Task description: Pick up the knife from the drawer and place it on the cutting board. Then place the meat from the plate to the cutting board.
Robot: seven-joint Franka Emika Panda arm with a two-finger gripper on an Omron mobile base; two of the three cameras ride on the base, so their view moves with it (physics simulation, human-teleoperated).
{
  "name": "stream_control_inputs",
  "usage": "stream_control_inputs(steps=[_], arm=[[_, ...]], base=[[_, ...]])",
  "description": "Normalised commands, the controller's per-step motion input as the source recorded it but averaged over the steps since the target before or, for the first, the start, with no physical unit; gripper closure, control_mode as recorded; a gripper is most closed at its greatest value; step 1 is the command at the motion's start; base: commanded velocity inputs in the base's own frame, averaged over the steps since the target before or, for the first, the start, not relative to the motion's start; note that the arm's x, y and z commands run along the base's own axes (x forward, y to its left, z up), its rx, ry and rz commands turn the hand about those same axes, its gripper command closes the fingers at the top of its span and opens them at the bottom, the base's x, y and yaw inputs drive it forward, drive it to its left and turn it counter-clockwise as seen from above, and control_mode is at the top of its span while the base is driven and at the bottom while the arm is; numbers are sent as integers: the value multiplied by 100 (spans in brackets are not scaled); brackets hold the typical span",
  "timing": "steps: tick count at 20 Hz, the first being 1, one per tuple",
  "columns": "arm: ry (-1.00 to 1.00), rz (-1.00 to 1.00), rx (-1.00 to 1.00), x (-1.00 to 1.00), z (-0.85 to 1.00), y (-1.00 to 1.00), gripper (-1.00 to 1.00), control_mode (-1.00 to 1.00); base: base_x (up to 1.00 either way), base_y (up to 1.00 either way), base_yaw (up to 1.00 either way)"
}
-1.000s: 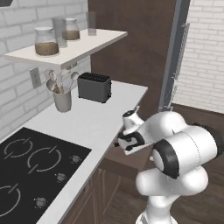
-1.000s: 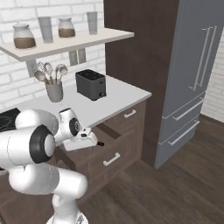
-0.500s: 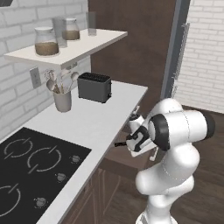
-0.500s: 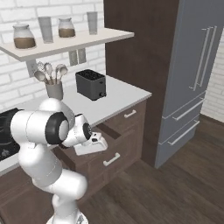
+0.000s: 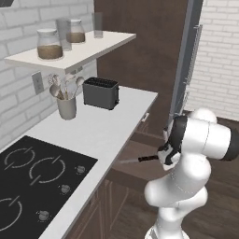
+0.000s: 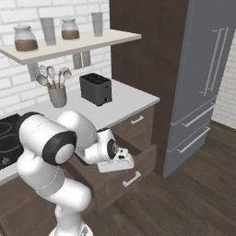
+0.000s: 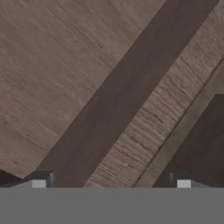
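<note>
**A:** What has just changed?

**B:** The arm has swung over and dropped. A second ago the hand hung above the open drawer. Now it sits low over the drawer's mouth, wrist bent down into it. The base has not driven, and the knife has come outward with the drawer.

**A:** And the claw?

**B:** The gripper is spread as wide as it goes, with nothing between the tips. Past them the hand camera sees brown wood, a darker band crossing it on a slant.

**A:** Where is the knife?

**B:** The knife lies flat inside the drawer, its black handle toward the hand and just beside it, its pointed silver blade aimed back under the counter edge.

**A:** So what does that mean for the job?

**B:** I'd judge this is the reach for the knife, with no grasp made yet. The handle is slim and lies low, so the tips must straddle it squarely.

**A:** Materials?

**B:** The drawer is shallow, dark brown grained wood with a pale bar handle on its front. The blade looks smooth and thin, the handle matte.
</note>
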Motion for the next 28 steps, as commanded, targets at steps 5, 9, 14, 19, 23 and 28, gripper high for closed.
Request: stream_control_inputs(steps=[5,9,14,19,23,28], arm=[[-2,1,16,-42,12,-100,-100,-100],[-6,14,29,-16,69,-12,-100,-100],[-2,51,29,45,95,62,-100,-100],[0,57,23,92,8,24,-100,-100],[3,35,3,94,-32,-1,-100,-100],[4,9,-8,61,-33,16,-100,-100]], base=[[0,0,0],[0,0,0],[0,0,0],[0,0,0],[0,0,0],[0,0,0]])
